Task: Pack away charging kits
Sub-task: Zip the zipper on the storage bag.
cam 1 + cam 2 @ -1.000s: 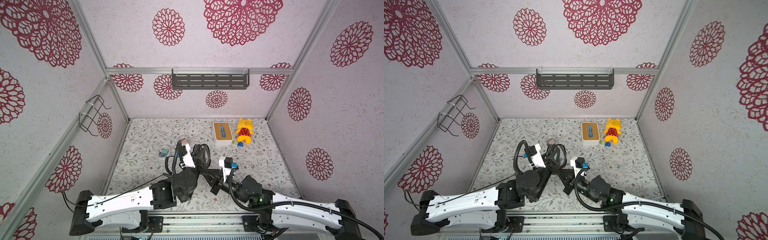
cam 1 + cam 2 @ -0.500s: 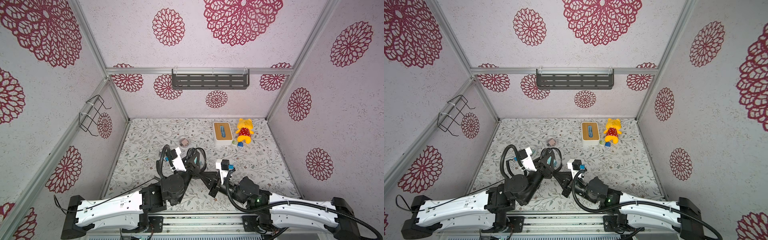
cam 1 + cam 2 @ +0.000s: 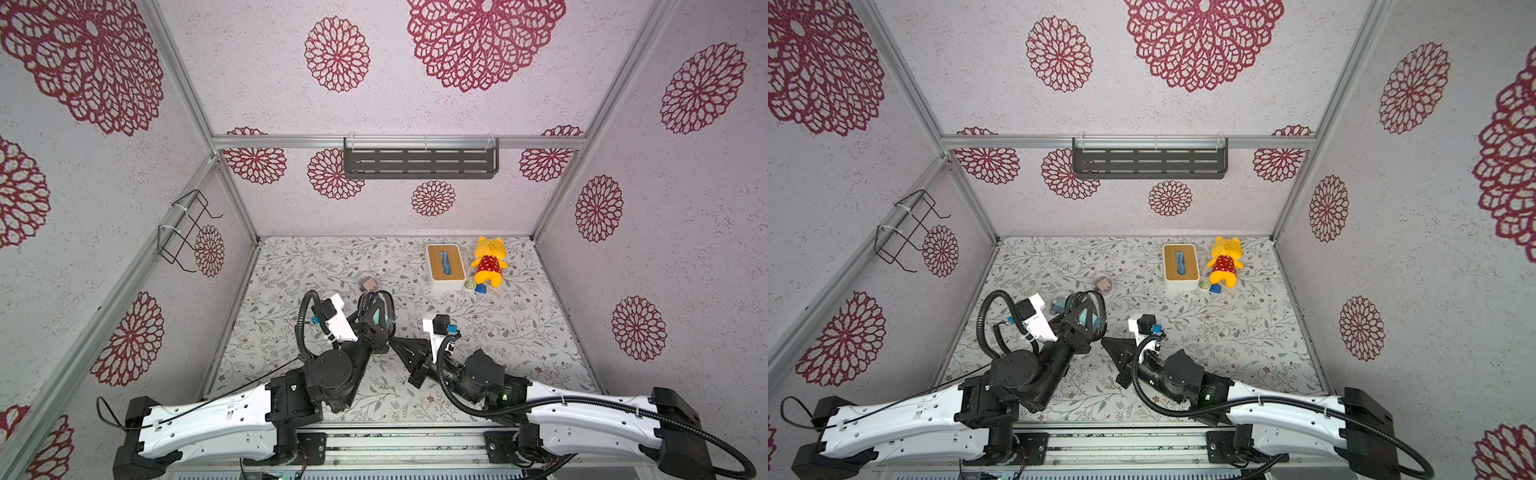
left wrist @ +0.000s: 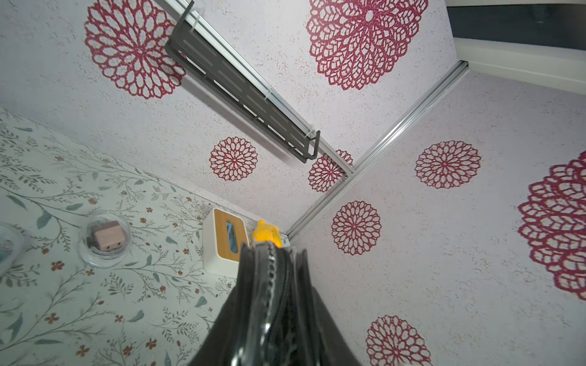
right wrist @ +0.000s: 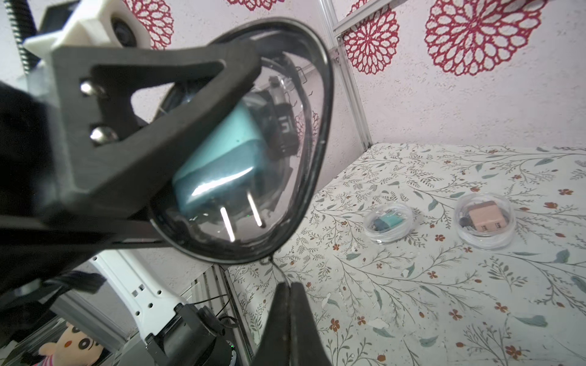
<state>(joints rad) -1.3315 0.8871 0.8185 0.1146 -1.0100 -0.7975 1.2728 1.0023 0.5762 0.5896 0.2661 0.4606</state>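
Above table (image 3: 498, 332) | left gripper (image 3: 376, 322) grips case (image 5: 285, 177); right gripper (image 5: 287, 285) pinches zip-pull (image 5: 275, 269)

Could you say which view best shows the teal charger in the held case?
Right wrist view: the teal cube plug charger is large, prongs visible. Both top views show slivers; left wrist, only the case's dark rim, edge-on.

Plush (image 4: 267, 234) mostly hidden behind case (image 4: 271, 279), L wrist view.

Floral tabletop (image 3: 519, 332). Bears: white box (image 3: 444, 266); yellow plush (image 3: 487, 262) and blue block (image 3: 481, 289) just beside box; pink-charger case (image 3: 368, 284), teal-charger case (image 5: 388, 221), apart from box.
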